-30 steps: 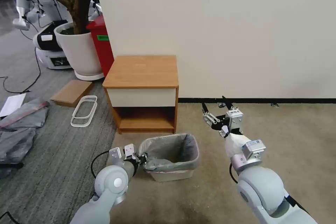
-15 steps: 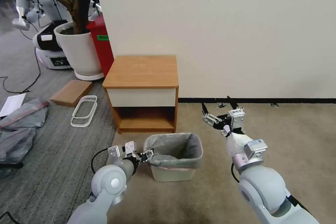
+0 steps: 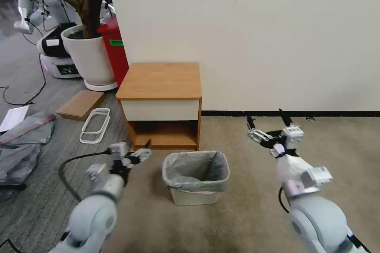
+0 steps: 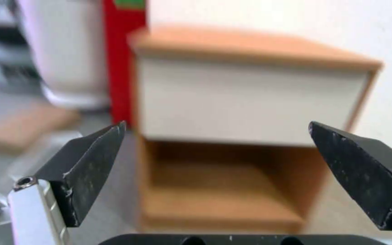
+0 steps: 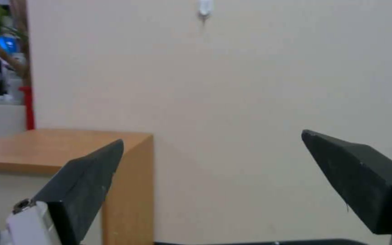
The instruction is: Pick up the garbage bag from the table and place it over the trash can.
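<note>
Garbage bag [image 3: 196, 168] lining the trash can [image 3: 196, 197] at lower centre, below the counter [image 3: 160, 81]. Left tool [image 3: 143, 153] hovering released at lower left, clear of the can. Right tool [image 3: 266, 125] hanging released at right of centre.

Trash can [image 3: 194, 196] mostly behind draped garbage bag [image 3: 196, 170] (table [image 4: 250, 102] blurred)

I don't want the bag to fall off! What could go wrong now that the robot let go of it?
1. The thin crinkly grey plastic garbage bag is folded loosely over the rim of the small cream-beige plastic trash can; it might slip inside once rubbish goes in.
2. The open left pincer hovers beside the can, near the orange-brown wooden nightstand; a careless swing could bump either.
3. The open right pincer hangs on the can's other side, so it could also knock it.
</note>
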